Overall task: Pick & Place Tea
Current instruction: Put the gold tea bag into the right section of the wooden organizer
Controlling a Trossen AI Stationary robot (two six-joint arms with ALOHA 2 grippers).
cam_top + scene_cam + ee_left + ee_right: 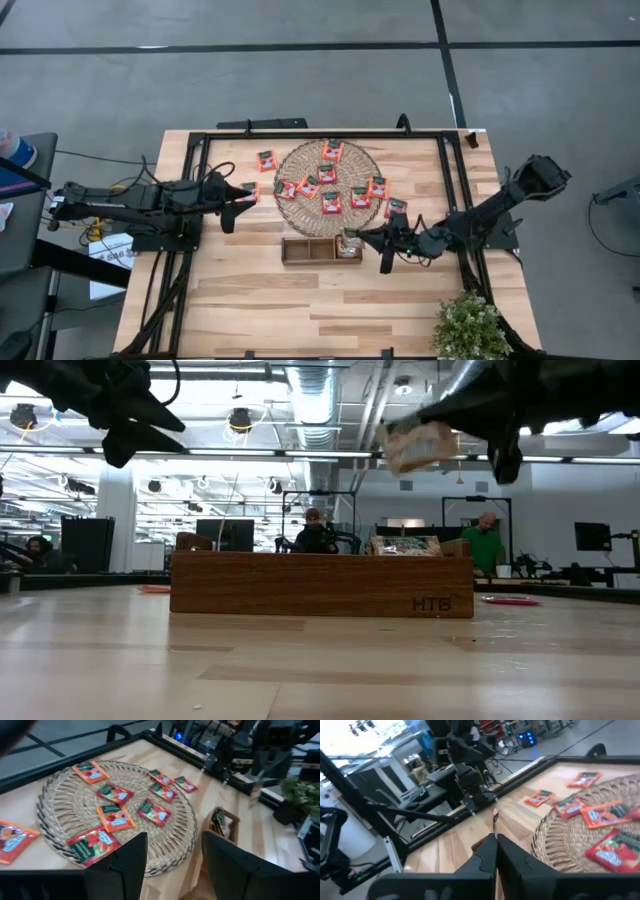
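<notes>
1. Over the right end of the wooden tray [322, 249], my right pincer [362, 237] is closed on a pale tea sachet [415, 446], pinched thin between the fingertips and hanging above the rightmost compartment.
2. Off to the left of the woven mat [290, 165], my left pincer [243, 196] hangs with its fingers apart and nothing between them.
3. Most of the red tea sachets [327, 173] lie flat on the mat; one [266, 160] sits on the table [300, 300] just off the mat's far-left edge, another [396, 207] off its near-right edge.
4. The tray's right compartment already holds a sachet [219, 822], standing on edge.
5. I judge these sachets very light, thin and floppy, with a slick wrapper, so they will likely slide rather than lift.
6. Best hold, I think, is across an edge or corner, pinching the flat faces, ideally where a sachet overhangs the weave.
</notes>
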